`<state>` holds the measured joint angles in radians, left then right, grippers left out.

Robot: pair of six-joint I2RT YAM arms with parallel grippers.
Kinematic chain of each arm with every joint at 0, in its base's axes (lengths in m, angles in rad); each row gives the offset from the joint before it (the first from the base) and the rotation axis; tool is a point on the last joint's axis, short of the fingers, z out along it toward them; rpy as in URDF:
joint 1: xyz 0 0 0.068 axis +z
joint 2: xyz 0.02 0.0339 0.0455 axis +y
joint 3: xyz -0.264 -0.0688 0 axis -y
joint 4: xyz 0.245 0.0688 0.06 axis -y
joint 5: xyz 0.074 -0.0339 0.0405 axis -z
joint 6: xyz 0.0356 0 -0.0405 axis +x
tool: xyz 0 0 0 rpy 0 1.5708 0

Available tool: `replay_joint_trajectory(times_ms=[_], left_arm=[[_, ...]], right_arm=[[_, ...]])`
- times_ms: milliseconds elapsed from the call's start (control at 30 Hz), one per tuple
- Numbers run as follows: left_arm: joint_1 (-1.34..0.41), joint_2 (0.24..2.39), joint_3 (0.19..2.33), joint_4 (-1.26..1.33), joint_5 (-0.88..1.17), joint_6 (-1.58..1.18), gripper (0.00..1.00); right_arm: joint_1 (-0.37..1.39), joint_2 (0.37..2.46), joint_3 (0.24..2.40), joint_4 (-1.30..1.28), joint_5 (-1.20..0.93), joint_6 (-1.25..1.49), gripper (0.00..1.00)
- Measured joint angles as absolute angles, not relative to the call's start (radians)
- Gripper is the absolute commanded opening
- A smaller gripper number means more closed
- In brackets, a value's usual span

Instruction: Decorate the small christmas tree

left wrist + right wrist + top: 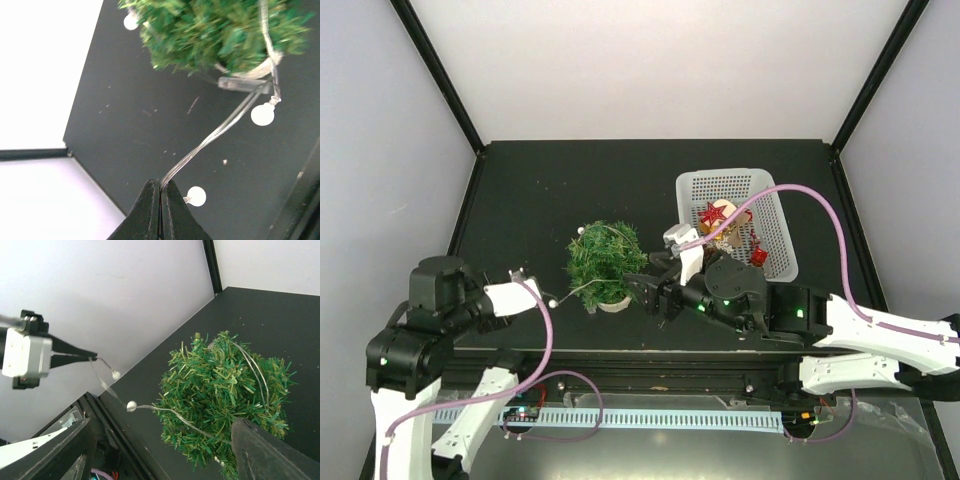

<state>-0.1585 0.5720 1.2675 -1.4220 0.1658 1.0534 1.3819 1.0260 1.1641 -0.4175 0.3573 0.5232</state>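
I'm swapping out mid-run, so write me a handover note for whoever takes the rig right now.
Left end effector: shut on the light string, left of the small christmas tree.
Right end effector: open, close beside the tree's base.
Done: string partly draped over the tree.
Left: finish laying the string; ornaments are in the white basket, right rear, none visibly hung.

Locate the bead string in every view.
Top external: the bead string lies left of centre, running from the left gripper to the small christmas tree.
Left wrist: the string climbs from the shut gripper at bottom centre to the tree's base, upper right.
Right wrist: it crosses from the left side onto the tree.
Shared landmark: the tree.
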Motion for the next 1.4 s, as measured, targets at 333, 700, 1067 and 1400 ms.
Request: replay_joint_trajectory(times_ms=[333, 700, 1067, 1400], left_arm=[[-0.157, 0.783, 1.256, -1.17, -0.009, 0.995, 0.02], [-0.157, 1.049, 1.457, -1.042, -0.02, 0.942, 0.02], [-0.185, 1.134, 1.51, -1.019, 0.052, 0.901, 0.02], [-0.265, 1.19, 1.397, -0.834, 0.083, 0.851, 0.01]], right_arm=[[1.338, 1.018, 1.137, -0.427, 0.357, 0.525, 0.75], [1.267, 0.973, 1.09, -0.43, 0.336, 0.527, 0.75], [1.188, 0.941, 1.043, -0.416, 0.285, 0.529, 0.75], [1.102, 0.955, 1.035, -0.373, 0.234, 0.529, 0.75]])
